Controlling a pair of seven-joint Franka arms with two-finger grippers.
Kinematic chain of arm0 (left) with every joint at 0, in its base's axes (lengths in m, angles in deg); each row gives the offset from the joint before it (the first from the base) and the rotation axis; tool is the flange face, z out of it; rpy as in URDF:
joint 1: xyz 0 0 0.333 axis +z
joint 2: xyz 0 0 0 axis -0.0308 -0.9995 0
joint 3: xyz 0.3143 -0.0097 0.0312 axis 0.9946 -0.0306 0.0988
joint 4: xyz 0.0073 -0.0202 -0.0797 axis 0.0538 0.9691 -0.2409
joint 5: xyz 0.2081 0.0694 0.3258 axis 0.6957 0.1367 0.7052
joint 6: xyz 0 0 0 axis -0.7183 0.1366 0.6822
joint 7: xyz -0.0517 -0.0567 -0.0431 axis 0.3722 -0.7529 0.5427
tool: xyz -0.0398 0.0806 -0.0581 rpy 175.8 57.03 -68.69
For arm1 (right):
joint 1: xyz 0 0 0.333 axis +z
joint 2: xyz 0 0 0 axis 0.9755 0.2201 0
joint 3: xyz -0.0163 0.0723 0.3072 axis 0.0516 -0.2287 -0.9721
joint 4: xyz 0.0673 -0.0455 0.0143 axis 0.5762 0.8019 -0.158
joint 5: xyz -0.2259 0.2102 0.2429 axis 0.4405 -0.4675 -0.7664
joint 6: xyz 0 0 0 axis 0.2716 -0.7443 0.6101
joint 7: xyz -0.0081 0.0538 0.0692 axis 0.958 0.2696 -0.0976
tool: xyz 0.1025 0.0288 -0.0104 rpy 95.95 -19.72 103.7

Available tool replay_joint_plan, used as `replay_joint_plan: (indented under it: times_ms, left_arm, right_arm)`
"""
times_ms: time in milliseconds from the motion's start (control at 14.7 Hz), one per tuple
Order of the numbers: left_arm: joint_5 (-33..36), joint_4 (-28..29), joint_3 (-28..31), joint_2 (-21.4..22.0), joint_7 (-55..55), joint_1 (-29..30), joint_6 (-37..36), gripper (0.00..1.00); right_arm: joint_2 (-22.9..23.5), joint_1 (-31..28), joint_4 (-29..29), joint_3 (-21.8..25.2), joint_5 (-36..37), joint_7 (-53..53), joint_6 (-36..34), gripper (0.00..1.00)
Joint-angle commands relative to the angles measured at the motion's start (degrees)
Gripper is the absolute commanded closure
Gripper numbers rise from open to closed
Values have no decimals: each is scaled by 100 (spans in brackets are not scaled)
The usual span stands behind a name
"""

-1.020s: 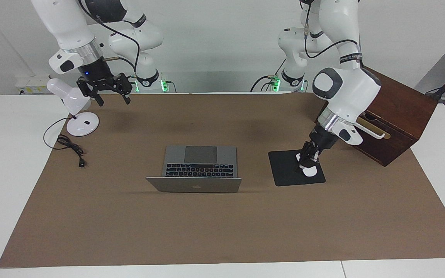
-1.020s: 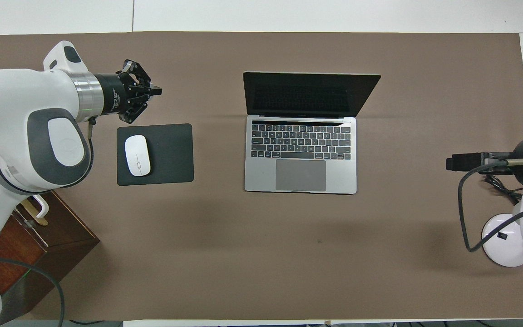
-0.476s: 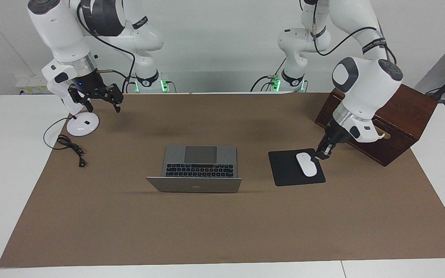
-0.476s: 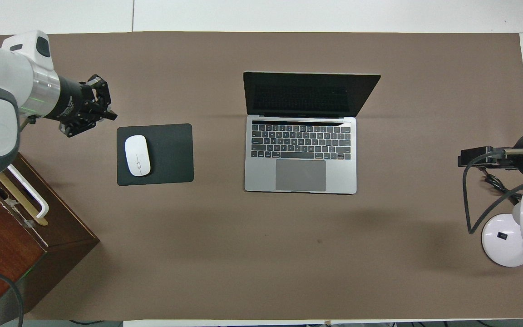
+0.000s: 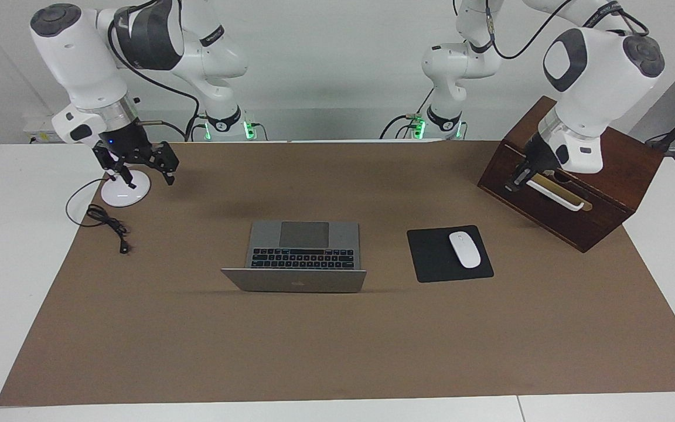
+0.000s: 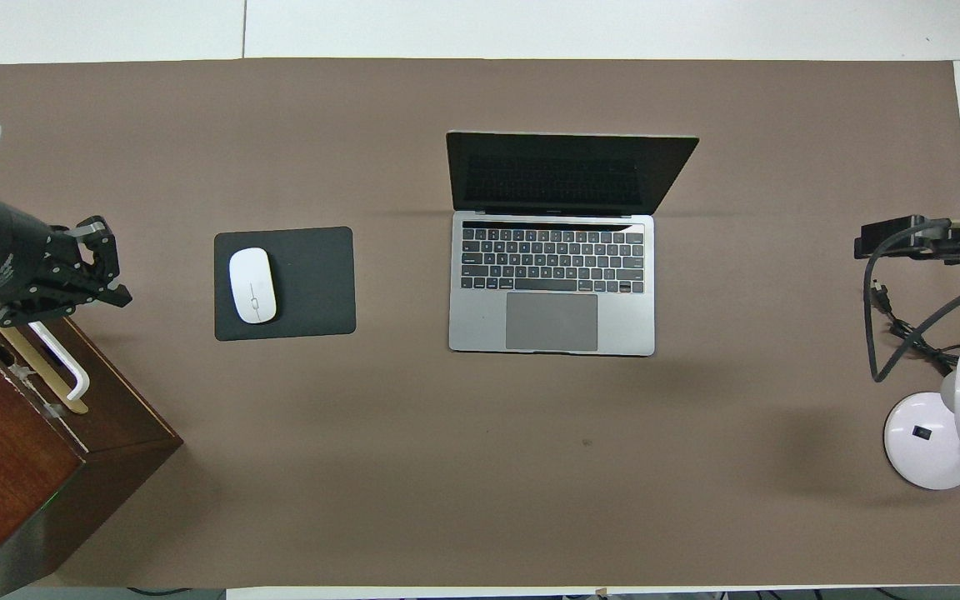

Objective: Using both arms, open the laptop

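Laptop (image 5: 302,255) open mid-desk, lid up. Mouse (image 5: 464,249) on black pad (image 5: 434,258) beside it, toward left arm's end. Left claw (image 5: 516,179) together, empty, over wooden box (image 5: 607,176). Right claw (image 5: 141,170) apart over mat near lamp.

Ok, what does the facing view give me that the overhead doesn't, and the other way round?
Facing only: both arms' bases, the laptop lid's logo side, the right gripper open.
Overhead only: the dark screen, the whole keyboard.
Both: laptop open and untouched, mouse on its pad, wooden box, left gripper shut over the box at the left arm's end.
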Motion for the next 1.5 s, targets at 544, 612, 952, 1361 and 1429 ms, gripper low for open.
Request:
replay_joint_plan:
  times_ms: [544, 612, 952, 1361, 1429]
  left_arm:
    - [157, 303, -36, 290, -354, 272, -143, 44]
    - [157, 312, -36, 290, -354, 325, -134, 38]
    - [244, 321, -36, 299, -380, 325, -100, 0]
    - [648, 172, 69, -43, -1979, 378, 384, 0]
    - [727, 67, 69, -87, -2076, 378, 384, 0]
  right_arm:
    - [339, 259, -934, 302, 7, -149, -467, 0]
    - [313, 199, -934, 302, -2, -184, -529, 0]
    - [277, 172, -1259, 294, 25, -272, -881, 0]
    - [224, 136, -1251, 259, 69, -272, -977, 0]
    - [224, 136, -1251, 258, 69, -272, -977, 0]
